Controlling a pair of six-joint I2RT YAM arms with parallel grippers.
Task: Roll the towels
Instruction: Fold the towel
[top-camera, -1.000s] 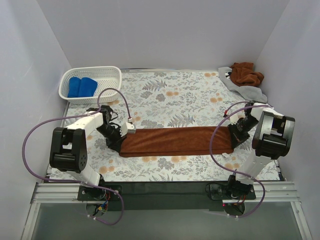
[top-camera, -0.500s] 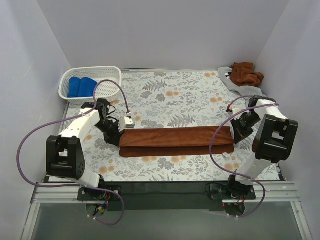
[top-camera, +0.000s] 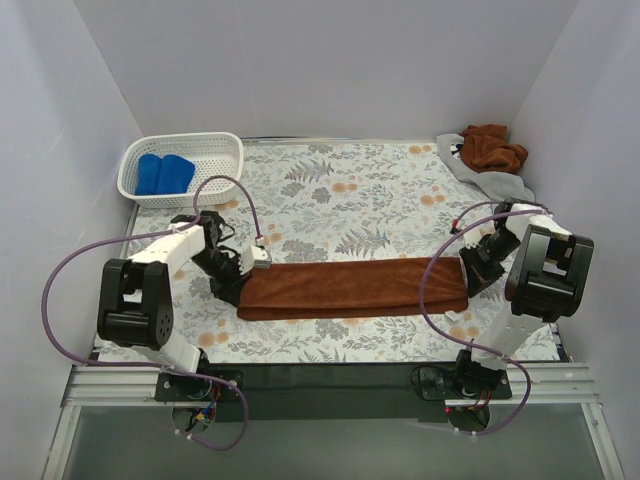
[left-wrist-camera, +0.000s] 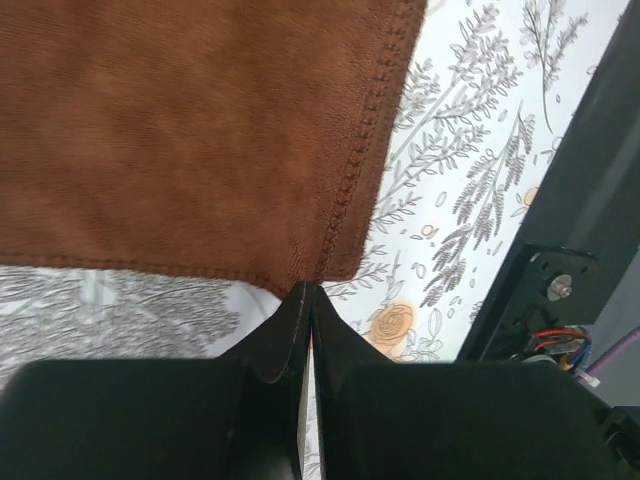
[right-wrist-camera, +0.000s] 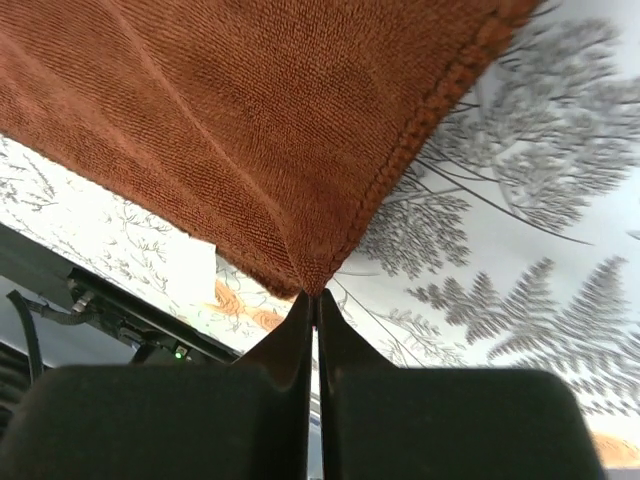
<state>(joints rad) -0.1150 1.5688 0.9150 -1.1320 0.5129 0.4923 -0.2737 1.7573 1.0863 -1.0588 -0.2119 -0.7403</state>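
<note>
A floral-patterned surface (top-camera: 340, 200) fills the floor of a booth closed in by plain pale walls (top-camera: 330, 60) at the back and on both sides. A dark strip (top-camera: 330, 375) runs along its near edge.

A long rust-brown towel (top-camera: 350, 287), folded into a narrow band, stretches across the near part of the surface between the two arms. The left hand (left-wrist-camera: 308, 290) is pinched tight on the towel's left near corner. The right hand (right-wrist-camera: 313, 295) is pinched tight on its right near corner. Both wrist views show cloth wedged between the fingertips.

A white basket (top-camera: 228, 150) stands in the back left corner with blue towels (top-camera: 165, 173) inside. In the back right corner, a crumpled rust-brown towel (top-camera: 492, 147) sits on a grey towel (top-camera: 500, 185).
</note>
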